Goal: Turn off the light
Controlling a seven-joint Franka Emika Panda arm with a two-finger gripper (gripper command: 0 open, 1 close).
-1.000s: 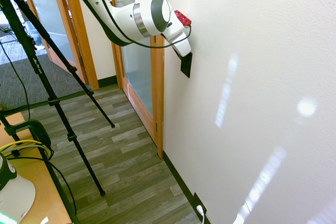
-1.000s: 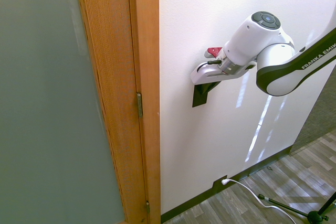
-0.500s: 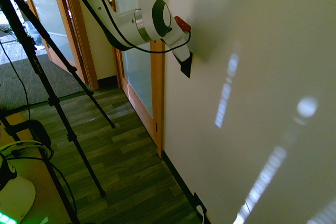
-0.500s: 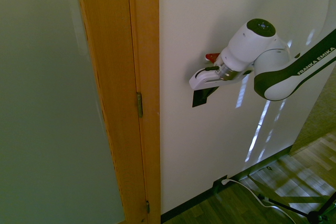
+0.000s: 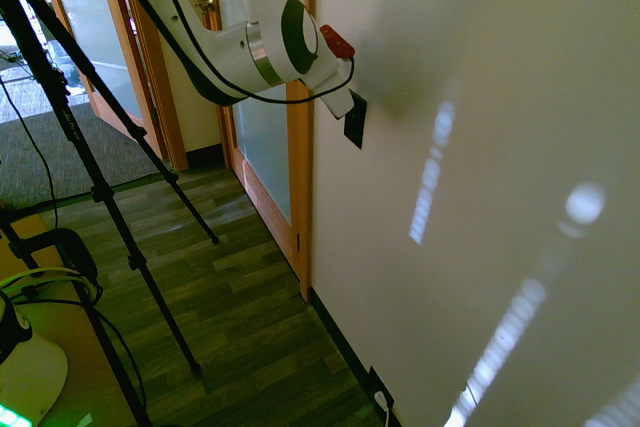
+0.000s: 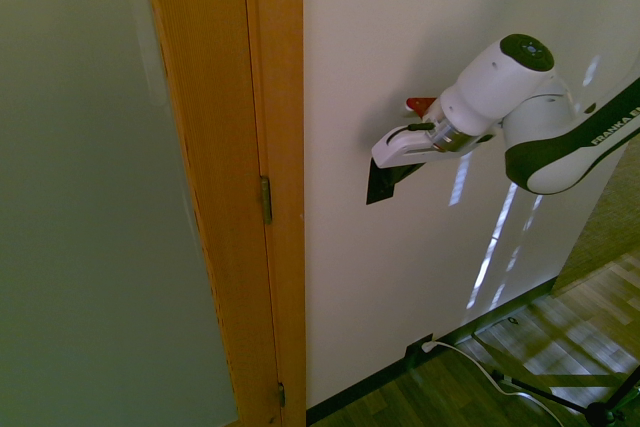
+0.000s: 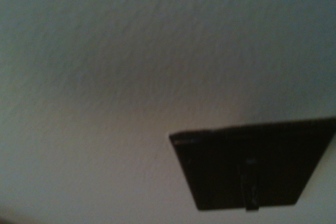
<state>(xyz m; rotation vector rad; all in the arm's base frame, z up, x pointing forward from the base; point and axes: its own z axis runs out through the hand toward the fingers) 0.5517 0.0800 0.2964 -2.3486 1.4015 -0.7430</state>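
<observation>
The light itself is out of view; only its switch shows, a small black upright plate (image 5: 354, 123) on the white wall just right of the wooden door frame. In the second exterior view the switch plate (image 6: 384, 184) hangs partly under my white hand. My gripper (image 5: 345, 107) is shut and sits at the plate's upper edge, close against the wall (image 6: 388, 162). The wrist view shows the dark switch plate (image 7: 252, 163) from close by, with a small toggle (image 7: 251, 188) near its middle. The room looks dim, apart from sun patches on the wall.
A wooden door frame (image 5: 298, 177) with a frosted glass door (image 6: 90, 197) runs beside the switch. Low on the wall sits a black outlet plate with a white plug (image 6: 421, 349), and the same outlet (image 5: 379, 391) shows at the baseboard. The floor is wood-look planks (image 5: 240, 317).
The room has turned dimmer than one second ago. My hand has drawn slightly away from the switch plate, so more of the plate shows.
</observation>
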